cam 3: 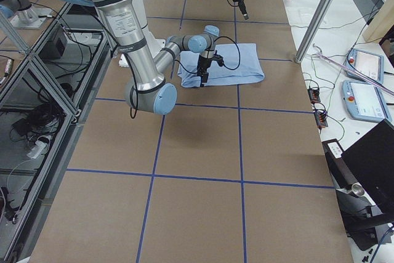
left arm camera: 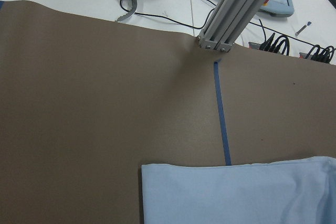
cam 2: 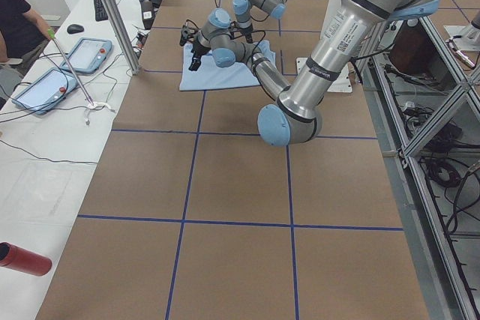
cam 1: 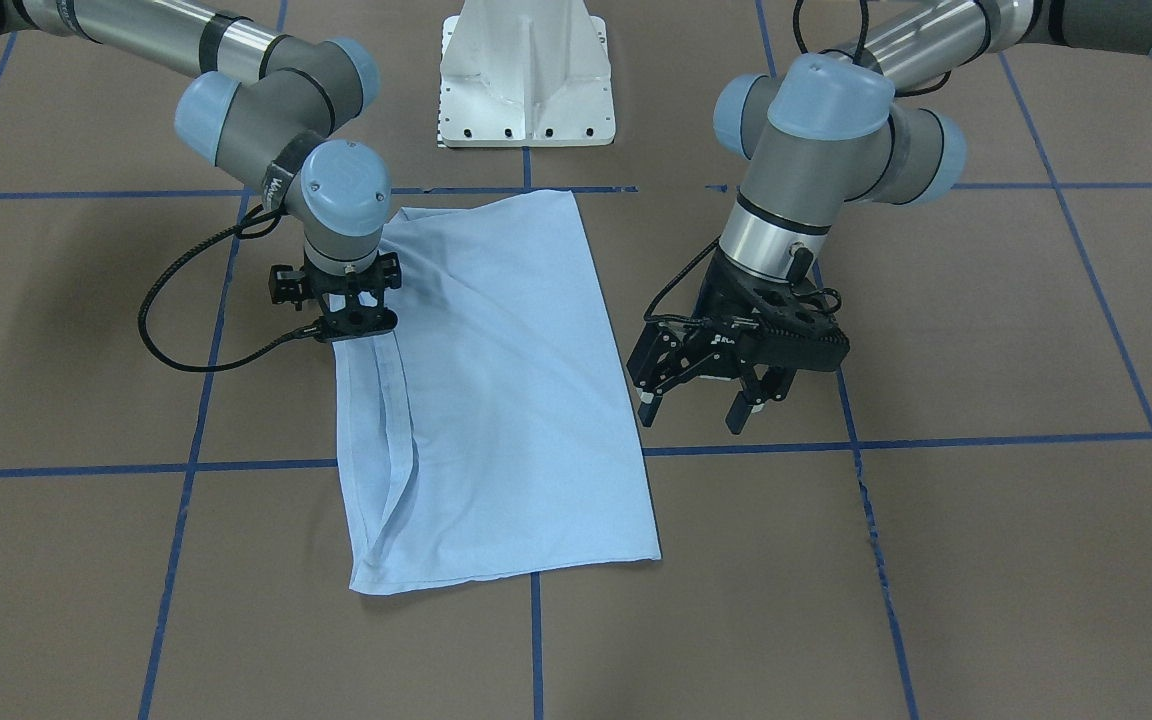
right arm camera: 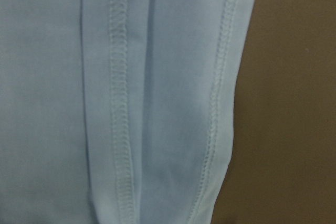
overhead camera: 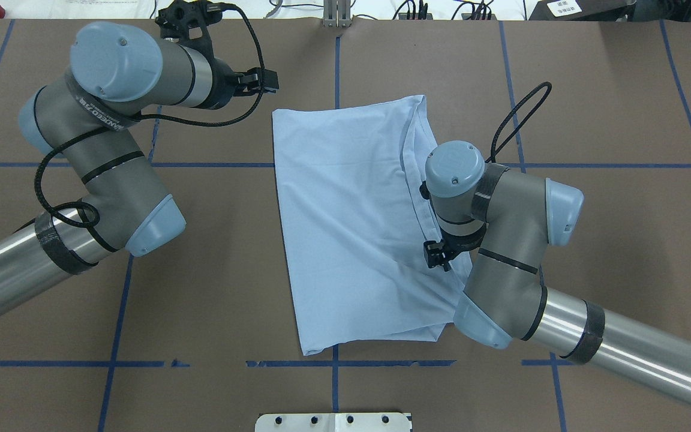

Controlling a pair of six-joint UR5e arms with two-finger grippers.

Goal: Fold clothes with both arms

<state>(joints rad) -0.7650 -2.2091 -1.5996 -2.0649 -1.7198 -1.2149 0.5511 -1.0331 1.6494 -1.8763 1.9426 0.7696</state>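
T-shirt, folded to a light blue oblong, lies flat mid-surface; soft, light and limp, it would probably slump, so pinch its stitched hem; left pincer hangs open just beside it; right pincer stands over its hemmed edge, fingers hidden, so I cannot tell whether it grips.

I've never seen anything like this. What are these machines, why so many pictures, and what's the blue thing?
Two robot arms work at one table, each ending in a two-finger gripper. Four fixed cameras look from the front, from above and from both ends; two more ride on the wrists. A light blue shirt, folded over, lies on the table. The right gripper is down at its hemmed edge; whether it pinches the cloth, I cannot tell. The left gripper hangs open beside the shirt, holding nothing.
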